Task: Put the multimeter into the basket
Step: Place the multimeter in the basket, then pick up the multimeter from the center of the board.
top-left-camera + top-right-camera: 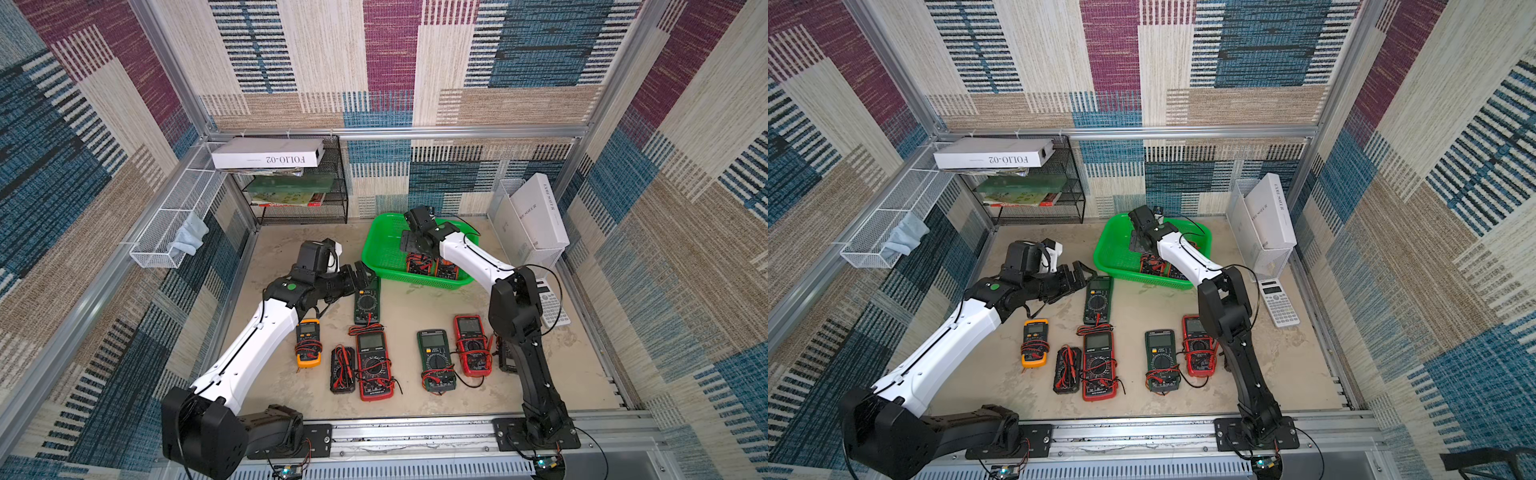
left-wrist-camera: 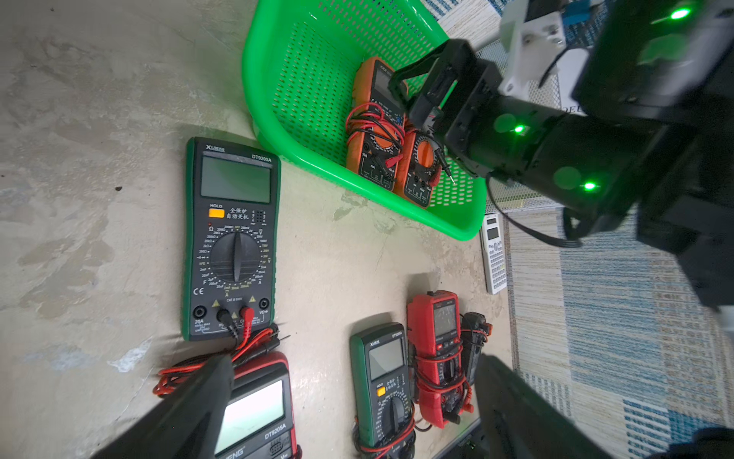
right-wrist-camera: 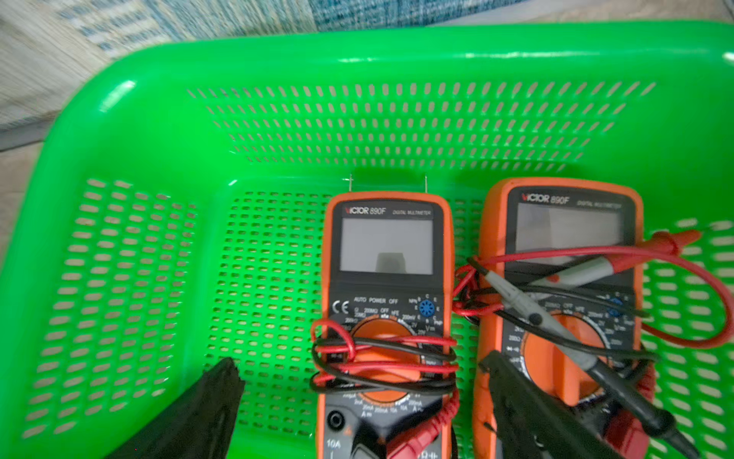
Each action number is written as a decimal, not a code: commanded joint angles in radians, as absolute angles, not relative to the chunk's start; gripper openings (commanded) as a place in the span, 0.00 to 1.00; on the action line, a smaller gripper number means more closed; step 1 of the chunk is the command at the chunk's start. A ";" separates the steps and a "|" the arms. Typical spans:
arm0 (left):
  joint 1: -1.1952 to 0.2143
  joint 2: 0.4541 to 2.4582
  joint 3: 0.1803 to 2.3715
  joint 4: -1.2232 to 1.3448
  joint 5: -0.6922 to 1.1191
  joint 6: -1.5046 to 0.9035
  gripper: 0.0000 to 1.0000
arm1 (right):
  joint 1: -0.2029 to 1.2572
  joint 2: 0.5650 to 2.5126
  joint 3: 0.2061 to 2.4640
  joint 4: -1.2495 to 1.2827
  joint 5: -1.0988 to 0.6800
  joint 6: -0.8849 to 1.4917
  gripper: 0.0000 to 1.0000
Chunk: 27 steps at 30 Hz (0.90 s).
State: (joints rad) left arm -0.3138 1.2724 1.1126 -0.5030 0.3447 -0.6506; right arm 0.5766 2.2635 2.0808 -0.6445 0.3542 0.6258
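Observation:
The bright green basket [image 1: 376, 249] [image 1: 1106, 253] stands at the back of the table. Two orange multimeters [image 3: 387, 246] [image 3: 568, 230] lie side by side on its floor, leads wrapped around them. My right gripper [image 3: 357, 361] [image 1: 413, 243] hovers over them inside the basket, open. Its fingers straddle one meter with a gap on each side. My left gripper [image 2: 355, 361] [image 1: 365, 272] is open and empty above the table. It sits beside the top end of a dark green multimeter [image 2: 230, 238] [image 1: 367, 301] lying just in front of the basket.
Several more multimeters lie in a row nearer the front: yellow [image 1: 308, 343], black [image 1: 343, 370], big red [image 1: 374, 365], green [image 1: 435, 359], red [image 1: 471, 345]. A calculator [image 1: 1279, 303] lies right of the basket. Black mesh rack [image 1: 299, 195], white wire tray [image 1: 174, 224] and white file holder [image 1: 536, 216] line the walls.

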 commanded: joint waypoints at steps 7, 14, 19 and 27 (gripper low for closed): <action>-0.310 1.276 1.100 -0.555 0.258 -0.575 1.00 | 0.622 2.105 1.984 -0.593 0.312 0.593 0.99; -0.312 1.296 1.093 -0.575 0.212 -0.528 1.00 | 0.669 1.941 1.791 -0.506 0.295 0.593 1.00; -0.313 1.327 1.092 -0.586 0.202 -0.514 1.00 | 0.692 1.770 1.558 -0.398 0.265 0.622 1.00; -0.319 1.382 1.074 -0.579 0.201 -0.504 1.00 | 0.738 1.546 1.229 -0.260 0.236 0.688 1.00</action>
State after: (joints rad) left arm -0.3161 1.3701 1.0794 -0.5835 0.2073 -0.5224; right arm 0.7216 1.5959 1.2991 -0.3447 0.2485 0.6518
